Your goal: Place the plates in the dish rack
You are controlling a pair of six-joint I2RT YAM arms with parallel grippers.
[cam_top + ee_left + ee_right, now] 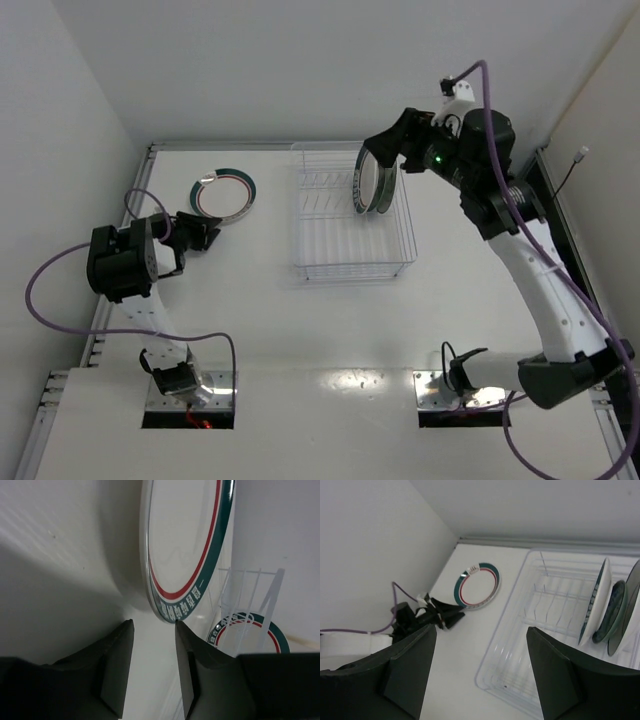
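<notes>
White tabletop [260, 330] carries everything. One teal-rimmed plate [185, 535] lies flat at the far left, well apart from the dish rack [340, 264], where three plates [368, 182] stand upright at the right end. The left gripper [154, 625] sits just short of the flat plate's rim, fingers narrowly apart with nothing between them. It probably needs one finger worked under the lip (a shallow one, so keep low) before closing. The right gripper [481, 629] hangs over the rack, fingers wide and empty.
</notes>
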